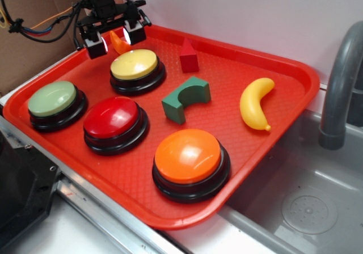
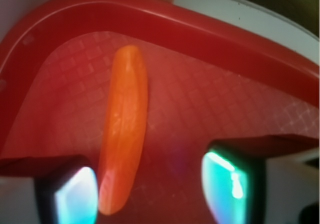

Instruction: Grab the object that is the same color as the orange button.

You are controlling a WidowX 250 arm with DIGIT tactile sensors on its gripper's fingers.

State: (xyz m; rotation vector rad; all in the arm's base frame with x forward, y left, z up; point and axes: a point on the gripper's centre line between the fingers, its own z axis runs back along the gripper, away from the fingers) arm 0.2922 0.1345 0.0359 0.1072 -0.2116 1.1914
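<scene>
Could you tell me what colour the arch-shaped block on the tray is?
Green arch-shaped block; the exterior view shows it best.

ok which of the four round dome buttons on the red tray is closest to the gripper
The yellow dome button on its black base, just in front of the gripper. The green, red and large orange buttons sit farther toward the tray's front.
</scene>
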